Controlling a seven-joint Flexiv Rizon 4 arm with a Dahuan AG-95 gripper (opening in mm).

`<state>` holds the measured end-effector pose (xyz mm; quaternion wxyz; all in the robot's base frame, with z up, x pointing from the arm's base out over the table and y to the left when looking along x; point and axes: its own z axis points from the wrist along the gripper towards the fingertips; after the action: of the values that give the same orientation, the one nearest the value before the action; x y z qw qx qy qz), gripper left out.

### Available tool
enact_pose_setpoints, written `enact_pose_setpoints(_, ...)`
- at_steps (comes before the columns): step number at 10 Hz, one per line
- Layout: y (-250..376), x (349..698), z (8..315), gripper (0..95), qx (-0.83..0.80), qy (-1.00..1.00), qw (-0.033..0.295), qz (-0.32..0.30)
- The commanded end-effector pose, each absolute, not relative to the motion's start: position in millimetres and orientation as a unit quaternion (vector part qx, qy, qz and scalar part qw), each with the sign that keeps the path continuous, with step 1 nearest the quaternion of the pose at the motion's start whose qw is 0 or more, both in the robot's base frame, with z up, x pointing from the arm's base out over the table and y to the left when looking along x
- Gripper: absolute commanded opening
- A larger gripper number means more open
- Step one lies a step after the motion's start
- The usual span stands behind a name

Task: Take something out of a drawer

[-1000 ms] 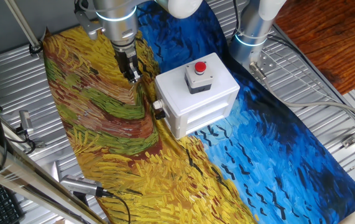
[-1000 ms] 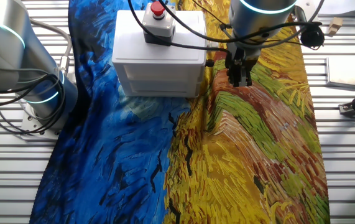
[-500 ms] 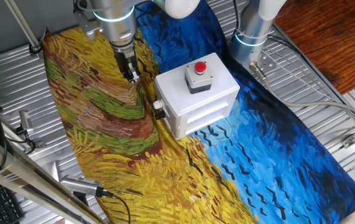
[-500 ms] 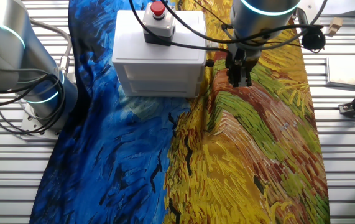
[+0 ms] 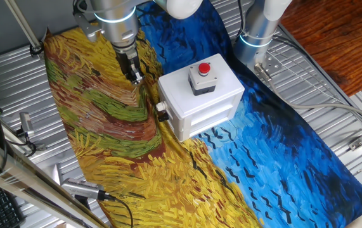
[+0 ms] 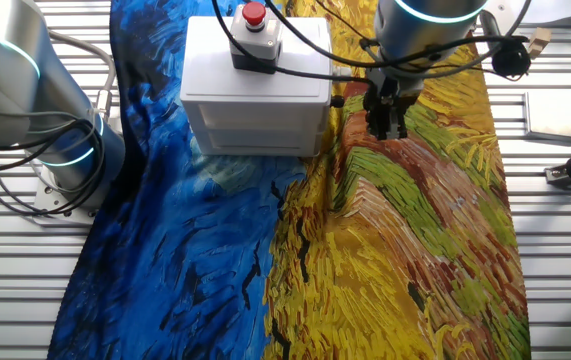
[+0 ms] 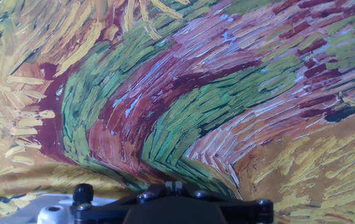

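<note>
A painted cloth [image 5: 104,126] of yellow, green and blue brushstrokes covered the middle of the ribbed metal bench [image 5: 320,95], leaving bare metal on both sides. At mid-bench, toward the far edge in the other fixed view, stood the white rectangular plastic box [image 5: 200,101], topped by a red push button [image 5: 204,68]. Its drawer [image 5: 168,115], the white sliding tray with a small round knob [image 5: 162,117], looked pushed fully in, and the tan block lay in the open on the bare metal beyond the gripper. The black two-finger gripper [image 5: 134,75] hung over the yellow cloth just beside the box, on the knob's side. Its fingers appeared pressed together, grasping nothing. The knob lay sideways from the fingertips, nearer the cloth.
</note>
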<state>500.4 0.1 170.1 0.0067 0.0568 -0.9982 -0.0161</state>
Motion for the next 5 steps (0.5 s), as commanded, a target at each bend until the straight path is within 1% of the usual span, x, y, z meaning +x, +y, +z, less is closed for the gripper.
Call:
enact_pose_setpoints(1,0.0,500.0,170.0,0.0,0.055,-0.998,-0.002,-0.019)
enact_pose_setpoints(3,-0.7,499.9,170.2,0.0,0.056,-0.998,-0.002,-0.018)
enact_pose_setpoints(5,-0.7,499.9,170.2,0.0,0.075,-0.996,-0.002,-0.049)
